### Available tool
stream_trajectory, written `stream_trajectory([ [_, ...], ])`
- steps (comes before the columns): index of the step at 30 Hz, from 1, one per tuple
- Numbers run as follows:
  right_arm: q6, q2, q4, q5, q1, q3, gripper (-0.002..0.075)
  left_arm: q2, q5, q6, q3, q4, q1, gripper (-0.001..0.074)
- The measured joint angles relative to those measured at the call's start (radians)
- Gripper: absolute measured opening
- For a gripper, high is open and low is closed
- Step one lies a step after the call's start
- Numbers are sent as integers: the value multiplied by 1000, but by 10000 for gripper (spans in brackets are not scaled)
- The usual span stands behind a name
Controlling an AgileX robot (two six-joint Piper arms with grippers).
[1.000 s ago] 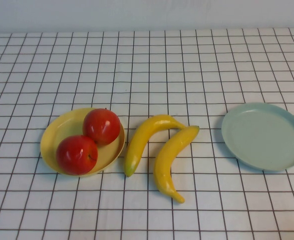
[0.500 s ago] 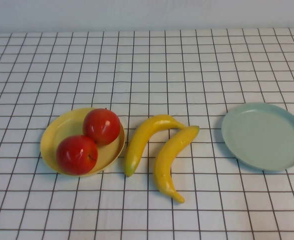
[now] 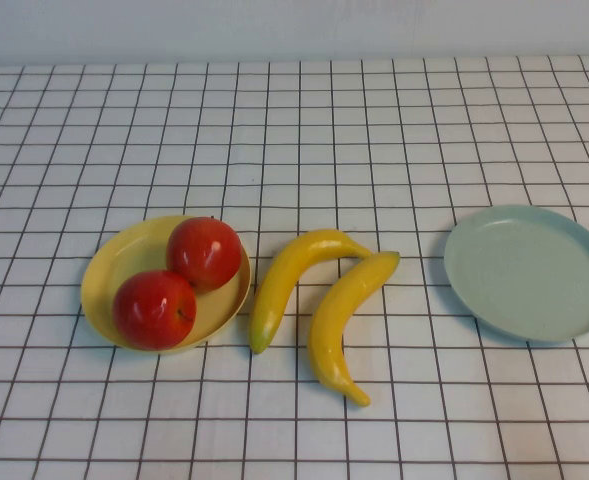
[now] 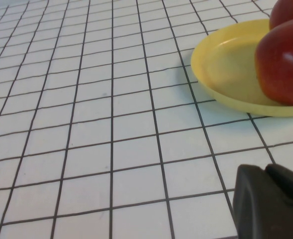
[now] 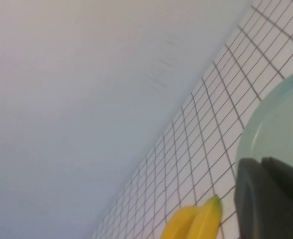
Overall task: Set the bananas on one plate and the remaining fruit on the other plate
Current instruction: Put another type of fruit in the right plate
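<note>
Worktop [image 3: 374, 120] covered in white cloth with a black grid. Pale yellow plate [image 3: 109, 275] on the robot's left side, holding both red fruits: one [image 3: 204, 252] toward the far edge of the plate, the other [image 3: 154, 309] toward the near edge, the two touching. Pale blue-green plate [image 3: 529, 272] on the right side, well apart from the yellow plate, nothing on it.

Two bananas directly on the cloth between the plates, on neither plate. First banana [image 3: 294, 275] arched, greenish tip pointing toward the near edge, lying just beside the yellow plate. Second banana [image 3: 342, 325] beside it on the right, its far end close to the first banana's end.

Neither arm visible from the high camera. Left hand [image 4: 270, 204] seen only as a dark body at the edge of its wrist view, low over the cloth near the yellow plate; closed, holding nothing. Right hand [image 5: 270, 204] likewise a dark body at the edge of its wrist view, beside the blue-green plate with a banana tip nearby; closed, empty.
</note>
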Motion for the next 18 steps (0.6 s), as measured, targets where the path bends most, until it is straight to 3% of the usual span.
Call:
stream_trajectory([
  [7, -164, 66, -83, 70, 1, -103, -15, 0, 0, 0, 0, 0, 0, -1],
  [13, -213, 385, -450, 346, 1, -366, -15, 0, 0, 0, 0, 0, 0, -1],
  [18, -222, 704, -593, 568, 1, -568, -15, 0, 0, 0, 0, 0, 0, -1],
])
